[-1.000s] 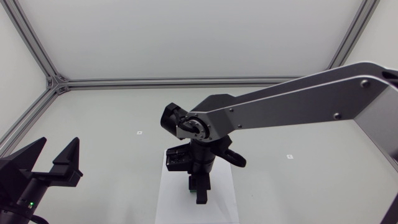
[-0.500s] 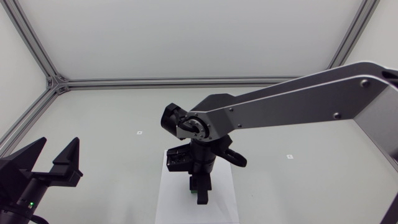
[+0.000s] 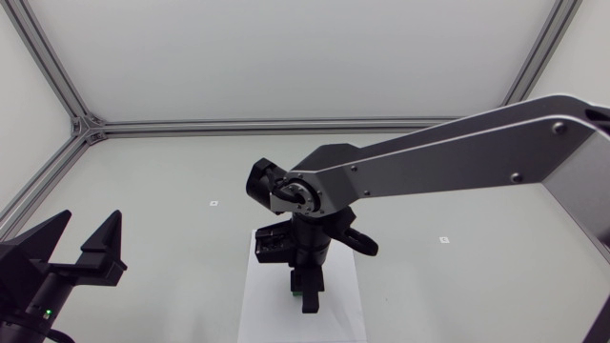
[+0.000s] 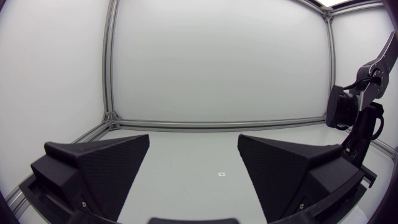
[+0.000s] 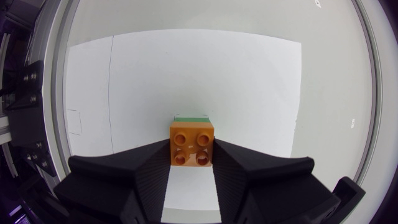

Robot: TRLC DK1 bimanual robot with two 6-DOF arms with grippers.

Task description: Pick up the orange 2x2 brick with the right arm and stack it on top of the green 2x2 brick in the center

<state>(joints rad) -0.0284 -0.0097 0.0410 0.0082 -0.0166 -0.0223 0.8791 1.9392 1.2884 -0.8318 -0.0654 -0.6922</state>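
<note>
In the right wrist view my right gripper (image 5: 192,152) is shut on the orange 2x2 brick (image 5: 193,142), studs facing the camera, one finger on each side. Just beyond it a strip of the green 2x2 brick (image 5: 190,117) shows, lying on the white sheet (image 5: 249,74). In the head view my right arm comes in from the right and its gripper (image 3: 307,293) points straight down over the white sheet (image 3: 267,310). There the orange brick is hidden, and only a green sliver (image 3: 303,296) shows at the fingers. My left gripper (image 3: 84,250) stands open at the near left, holding nothing.
Small markers (image 3: 213,203) sit on the table to the left and right (image 3: 443,239) of the sheet. An aluminium frame rail (image 3: 286,125) runs along the far edge. The left wrist view shows my left gripper (image 4: 194,144) and the right arm (image 4: 357,118) off to one side.
</note>
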